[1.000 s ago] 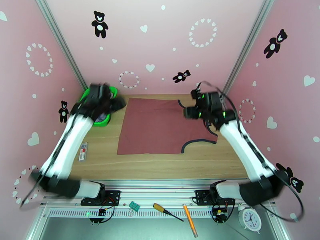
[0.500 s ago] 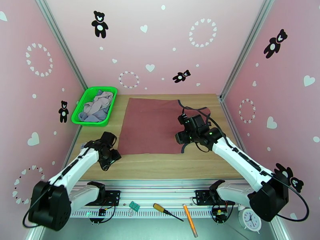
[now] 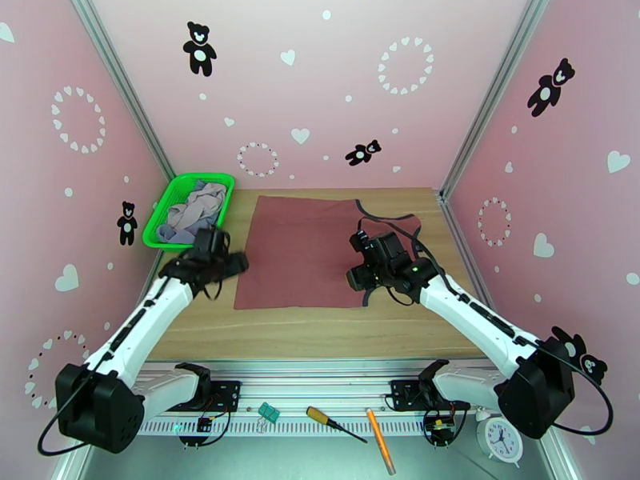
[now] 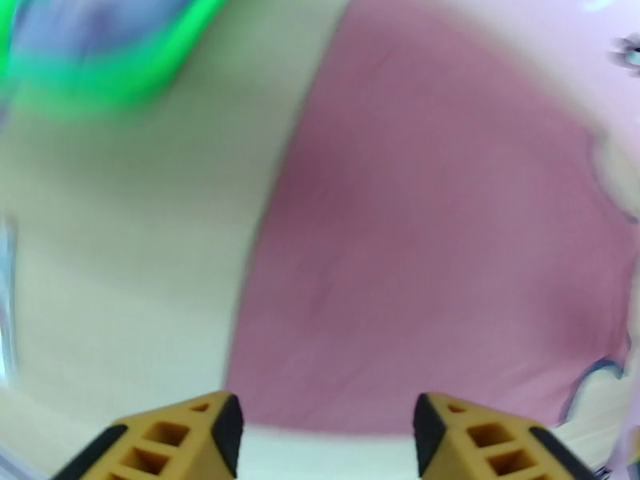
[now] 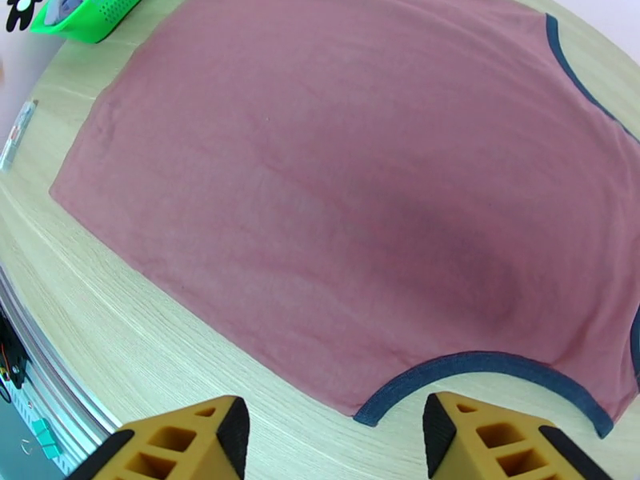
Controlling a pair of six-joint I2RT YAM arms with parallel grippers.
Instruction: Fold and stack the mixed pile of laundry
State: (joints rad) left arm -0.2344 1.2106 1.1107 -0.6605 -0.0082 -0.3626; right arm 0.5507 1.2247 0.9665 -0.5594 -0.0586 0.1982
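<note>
The rust-red top [image 3: 304, 250] lies spread flat in the middle of the wooden table, its dark-trimmed armholes to the right. A pale grey-lilac shirt [image 3: 200, 206] and a blue-grey piece [image 3: 172, 231] sit crumpled in the green basket [image 3: 160, 238]. My left gripper [image 3: 234, 266] hovers at the top's left edge. In the blurred left wrist view it [image 4: 328, 410] stands open and empty before the top [image 4: 448, 258]. My right gripper [image 3: 354, 277] is over the near right part of the top. In the right wrist view it [image 5: 336, 418] is open just short of the dark near armhole trim [image 5: 480, 363].
The basket [image 5: 80, 16] stands at the table's back left corner. A small flat packet [image 5: 18, 131] lies near the left table edge. On the front rail lie green clips [image 3: 269, 411], a screwdriver [image 3: 334, 423], an orange pen [image 3: 380, 440] and a clock [image 3: 502, 438]. Pink walls close in three sides.
My left arm swung from the basket to the table's near left, then up to the top's left edge. My right gripper came from the back right down toward the near armhole.
</note>
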